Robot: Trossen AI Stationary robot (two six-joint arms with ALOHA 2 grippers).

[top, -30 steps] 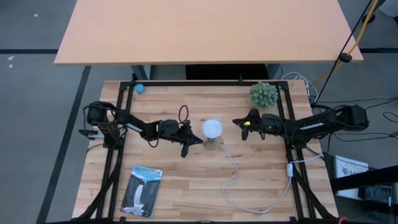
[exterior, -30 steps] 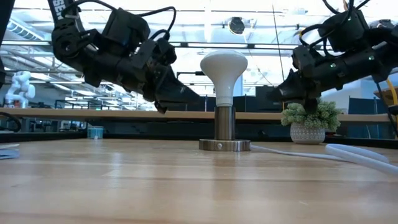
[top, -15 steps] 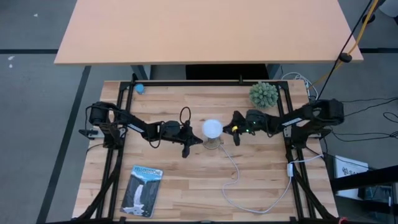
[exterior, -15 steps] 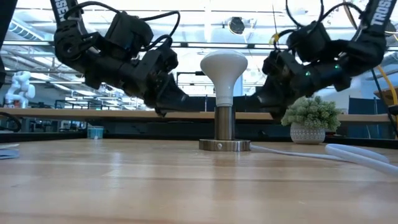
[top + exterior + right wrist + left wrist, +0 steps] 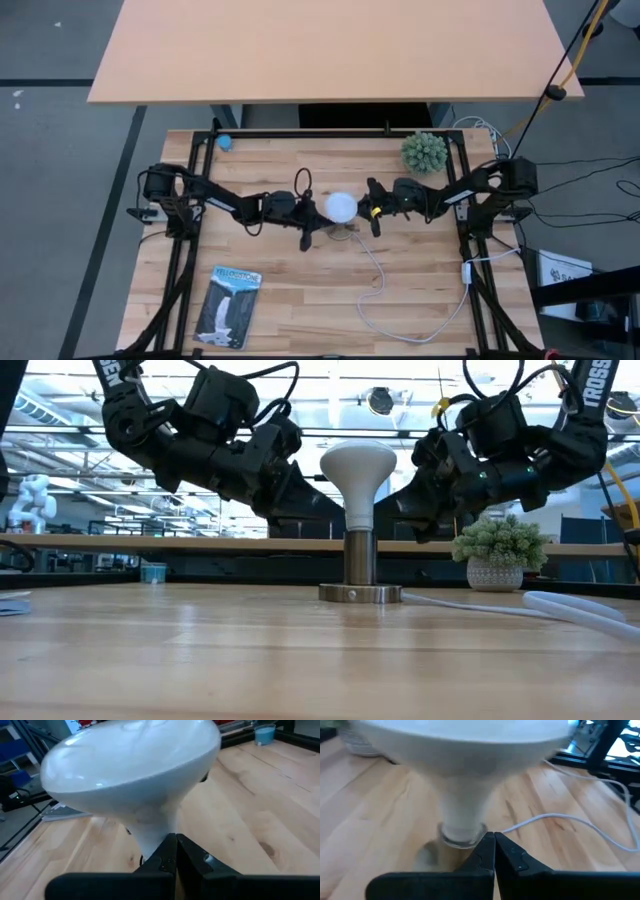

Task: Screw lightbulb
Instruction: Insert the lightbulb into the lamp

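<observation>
The white lightbulb (image 5: 342,207) (image 5: 358,468) stands upright at the table's middle, its narrow end down in a grey metal socket (image 5: 360,564) on a round base disc (image 5: 360,594). My left gripper (image 5: 322,214) (image 5: 335,517) is shut. It comes nearly level from the table's left, with its tips at the bulb's neck (image 5: 462,822) under the globe. My right gripper (image 5: 364,208) (image 5: 388,518), also shut, comes from the table's right to the same neck (image 5: 152,832). My left gripper has its shut fingertips (image 5: 487,847) right beside the lower neck of the bulb, just above the socket; whether they touch it I cannot tell. My right gripper has its shut fingertips (image 5: 172,847) against or just short of the neck from the opposite side; contact cannot be told.
A white cord (image 5: 375,270) runs from the socket base toward the near right. A small potted plant (image 5: 424,152) stands at the far right, a blue packaging card (image 5: 229,305) lies at the near left, and a small blue object (image 5: 224,142) sits at the far left corner.
My right gripper has swung toward the table's left, in to the bulb's neck, rolling and tipping as it went. My left gripper has edged a little toward the bulb. The bulb and socket have stayed where they were.
</observation>
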